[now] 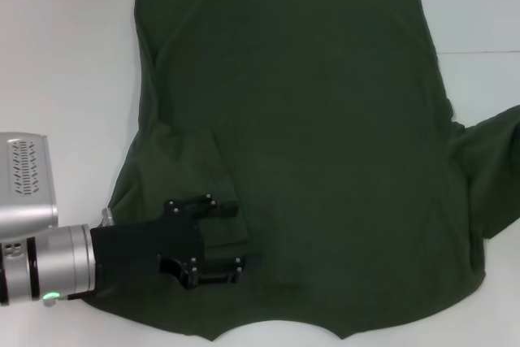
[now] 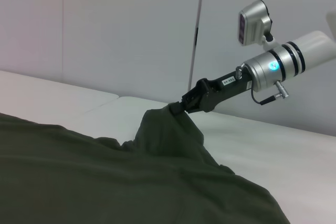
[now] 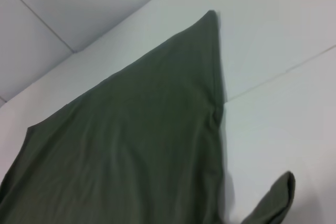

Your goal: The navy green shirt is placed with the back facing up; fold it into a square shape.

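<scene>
The navy green shirt (image 1: 309, 119) lies spread on the white table, plain side up. Its left sleeve (image 1: 199, 176) is folded inward onto the body. My left gripper (image 1: 236, 237) hovers open over the shirt's near left part, just beside that folded sleeve, with only flat cloth between its fingers. The right sleeve (image 1: 491, 164) rises off the table at the right edge. In the left wrist view my right gripper (image 2: 178, 107) is shut on the tip of that sleeve, holding the shirt (image 2: 131, 177) up in a peak. The right wrist view shows the shirt (image 3: 136, 145) and the sleeve's end (image 3: 275, 200).
The white table (image 1: 65, 54) shows bare surface to the left of the shirt and along the right side (image 1: 487, 22). A grey wall (image 2: 105, 30) stands behind the table. My left arm's silver wrist (image 1: 41, 258) sits at the near left edge.
</scene>
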Robot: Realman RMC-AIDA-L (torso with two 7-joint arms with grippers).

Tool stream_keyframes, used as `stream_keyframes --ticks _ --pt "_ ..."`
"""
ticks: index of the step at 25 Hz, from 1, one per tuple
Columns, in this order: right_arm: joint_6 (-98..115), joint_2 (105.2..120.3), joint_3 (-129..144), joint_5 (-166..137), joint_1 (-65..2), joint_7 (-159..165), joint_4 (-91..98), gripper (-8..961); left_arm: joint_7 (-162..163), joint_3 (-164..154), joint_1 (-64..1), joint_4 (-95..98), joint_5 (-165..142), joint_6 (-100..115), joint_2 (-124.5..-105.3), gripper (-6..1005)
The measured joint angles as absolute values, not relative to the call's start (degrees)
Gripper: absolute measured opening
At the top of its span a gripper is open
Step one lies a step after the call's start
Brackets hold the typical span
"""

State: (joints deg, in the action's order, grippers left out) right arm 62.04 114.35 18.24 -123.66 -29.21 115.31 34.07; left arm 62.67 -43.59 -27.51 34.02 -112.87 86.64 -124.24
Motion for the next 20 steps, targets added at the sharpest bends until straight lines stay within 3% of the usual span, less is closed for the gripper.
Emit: stream_keyframes --ticks 20 --pt "61.1 113.02 21.6 -124.1 -31.7 115.9 34.0 51 64.2 -43.4 -28.0 34.0 -112.8 86.5 -124.09 816"
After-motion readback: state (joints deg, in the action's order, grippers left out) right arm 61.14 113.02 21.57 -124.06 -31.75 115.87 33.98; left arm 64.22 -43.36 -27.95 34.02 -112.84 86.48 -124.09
